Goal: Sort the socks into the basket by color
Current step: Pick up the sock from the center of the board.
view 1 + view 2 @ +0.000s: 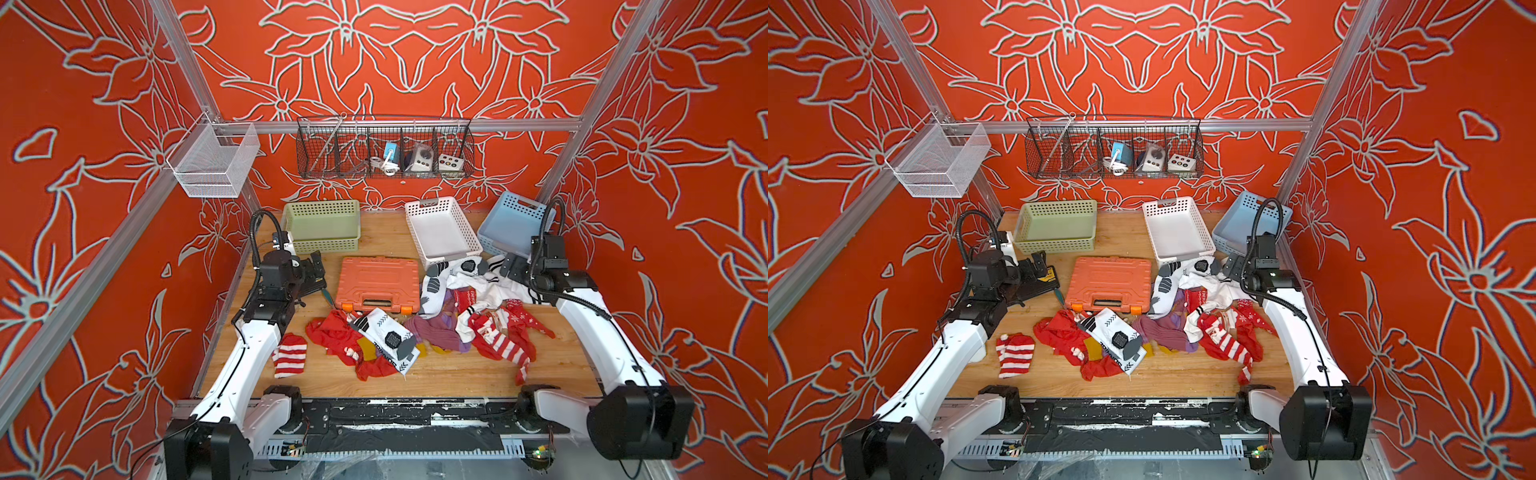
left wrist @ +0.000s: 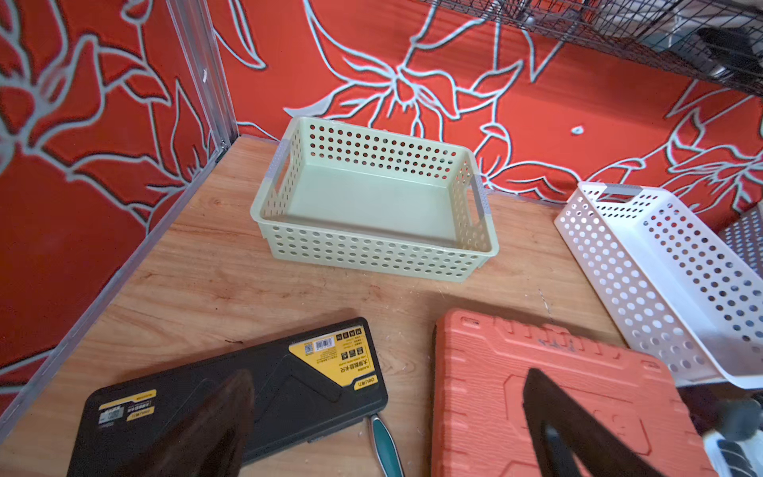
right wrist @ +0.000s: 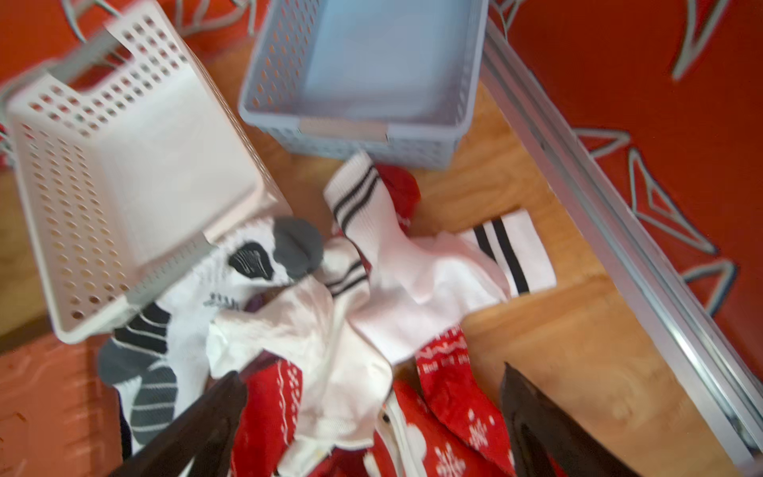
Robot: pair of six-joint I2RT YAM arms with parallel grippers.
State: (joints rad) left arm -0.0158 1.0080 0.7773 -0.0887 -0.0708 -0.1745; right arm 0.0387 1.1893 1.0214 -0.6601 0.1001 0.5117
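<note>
Closest in, a lone red-and-white striped sock [image 1: 289, 355] lies apart from the tangled socks [image 1: 440, 328] heaped across the middle of the table [image 1: 457, 382]. Beyond them the left gripper [image 2: 388, 373] hangs spread wide and empty above a black case [image 2: 231, 392], beside an orange case [image 2: 516, 371]. The right gripper [image 3: 371, 371], fingers parted and holding nothing, hovers over the white socks at the heap's far right. A pick looks due: pinch one black-banded white sock [image 3: 371, 231] by a free cuff and lift it clear of the red ones. Farthest back, the green basket [image 1: 320, 204], white basket [image 1: 415, 232] and blue basket [image 1: 519, 201] stand empty.
</note>
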